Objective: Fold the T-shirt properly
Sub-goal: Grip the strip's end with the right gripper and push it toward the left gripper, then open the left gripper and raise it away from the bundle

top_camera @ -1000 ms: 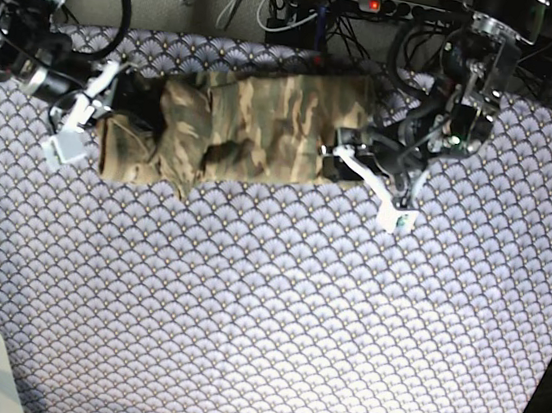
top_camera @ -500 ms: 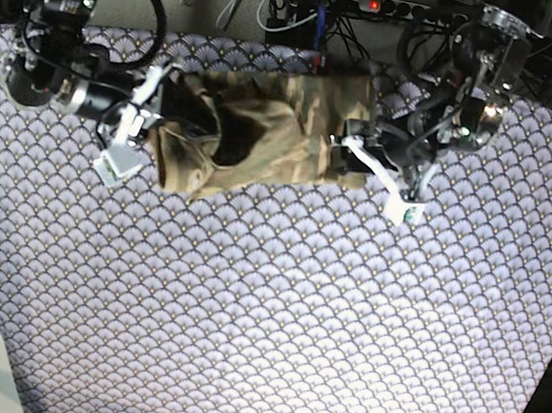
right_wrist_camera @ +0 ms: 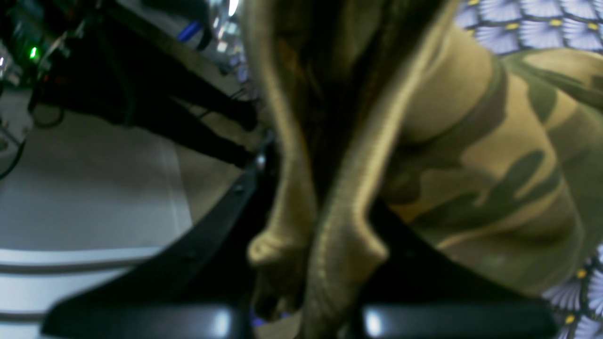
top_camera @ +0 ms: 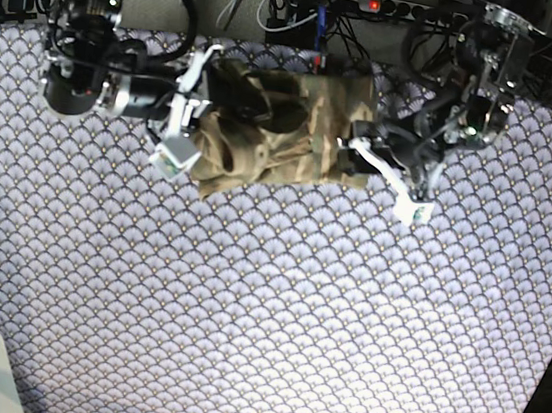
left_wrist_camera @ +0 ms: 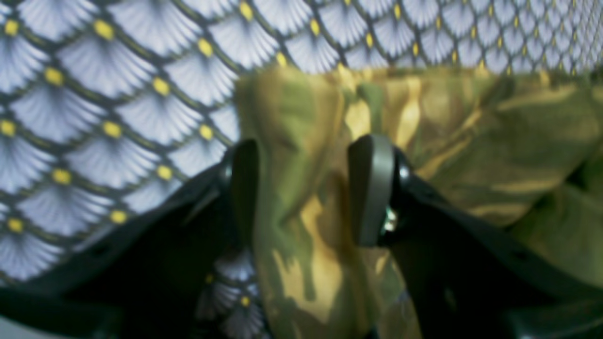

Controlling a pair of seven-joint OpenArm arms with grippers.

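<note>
The right gripper (top_camera: 190, 105) has swept in from the left edge of the tablecloth (top_camera: 264, 306), carrying the end of the T-shirt (top_camera: 285, 132) with it, and that end now arches up and over toward the middle of the bundle. A second ago the shirt lay as a long strip across the far side of the table, with this gripper well out to the left; half a second ago it was partway in; now the strip has shortened to a compact block sitting at the far centre. In the right wrist view the gripper (right_wrist_camera: 315, 245) is clamped on a thick bunch of camouflage cloth, the ribbed hem pinched and spilling out between the jaws. The left gripper (top_camera: 363, 157) has barely shifted, sitting at the right end of the shirt. Its wrist view shows the fingers (left_wrist_camera: 372, 188) standing apart with a fold of cloth rising between them, so it reads as spread rather than squeezing, more pinning the end than gripping it. Judging by this, the final end-over-end fold is well underway: the carried end likely needs laying flat on the anchored half before letting go, or it will spring back rumpled.
</note>
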